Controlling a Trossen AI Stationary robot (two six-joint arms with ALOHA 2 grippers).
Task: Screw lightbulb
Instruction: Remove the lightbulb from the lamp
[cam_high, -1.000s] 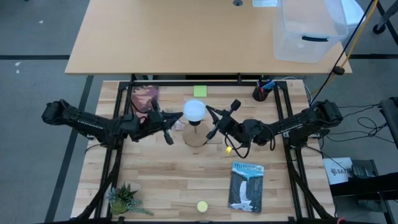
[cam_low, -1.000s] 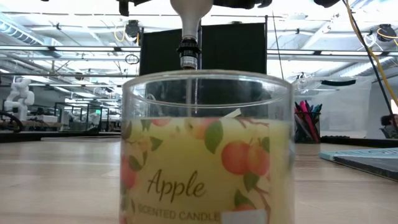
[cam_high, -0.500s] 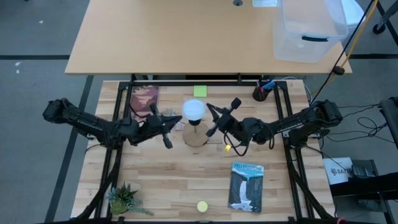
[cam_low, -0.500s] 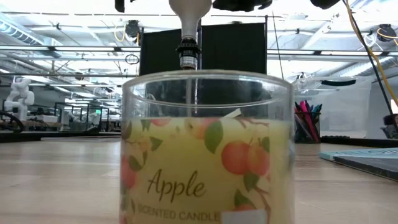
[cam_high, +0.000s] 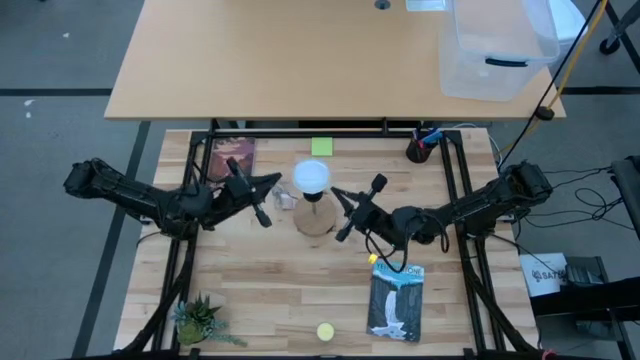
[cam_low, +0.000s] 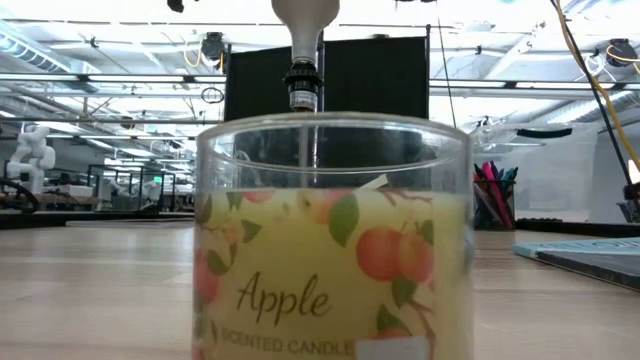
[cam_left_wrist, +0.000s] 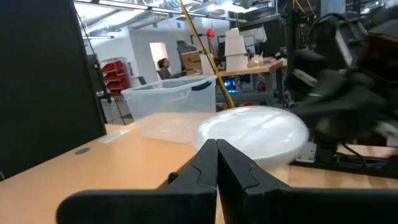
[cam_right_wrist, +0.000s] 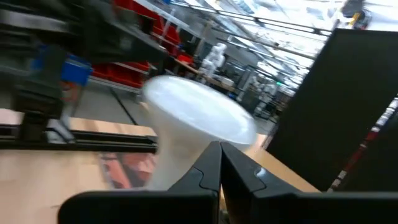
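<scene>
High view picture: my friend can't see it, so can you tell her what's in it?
Looking straight down, a white lightbulb stands in a round wooden base in the middle of a wooden table. The left gripper and the right gripper sit shut, one on each side of it, touching nothing. A book lies nearer the front.

High view: straight down over the whole table. Low view: table level, close behind the candle jar (cam_low: 333, 240), facing the room. Wrist views: level, near the lightbulb (cam_high: 311, 176), from opposite sides; all four share it.
</scene>
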